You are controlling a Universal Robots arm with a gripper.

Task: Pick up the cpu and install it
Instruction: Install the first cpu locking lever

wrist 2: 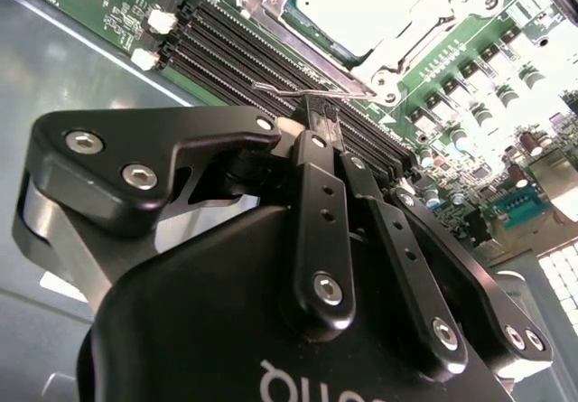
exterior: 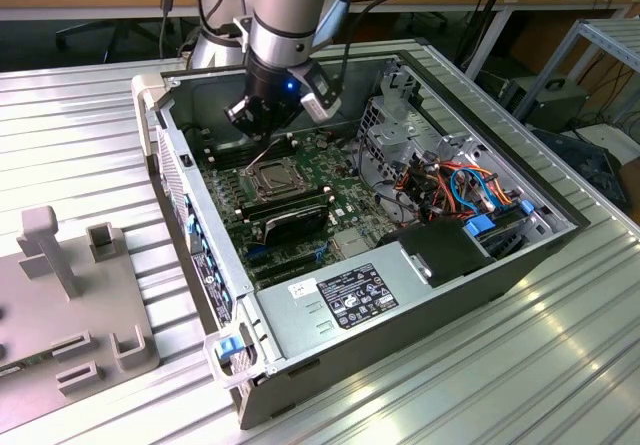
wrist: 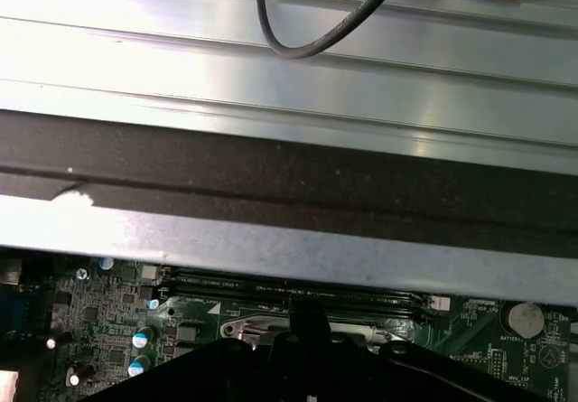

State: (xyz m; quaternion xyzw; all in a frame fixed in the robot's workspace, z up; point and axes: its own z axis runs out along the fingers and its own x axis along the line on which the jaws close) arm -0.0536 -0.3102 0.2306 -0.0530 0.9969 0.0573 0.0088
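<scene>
The arm descends steeply into the open computer case (exterior: 470, 265), its silver wrist segment nearly vertical, and the black hand (exterior: 262, 117) is poised just above the motherboard (exterior: 330, 180) at the far edge of the socket frame (exterior: 272, 177). In the second wrist view the two flat black fingers (wrist 2: 316, 230) lie pressed together with no gap at the tips; a thin wire lever (wrist 2: 289, 90) crosses just beyond those tips, and whether the tips pinch it cannot be told.

The cpu (wrist 2: 366, 9), a flat square with a pale, dull metal top, sits inside the socket frame and lies level with it. The frame is bright stamped steel with screw heads at its corners. Long black memory slots (wrist 2: 230, 45) run parallel between the frame and the hand. The motherboard is glossy green, studded with small cylindrical capacitors. The case rests on a ribbed aluminium table (exterior: 80, 135).
</scene>
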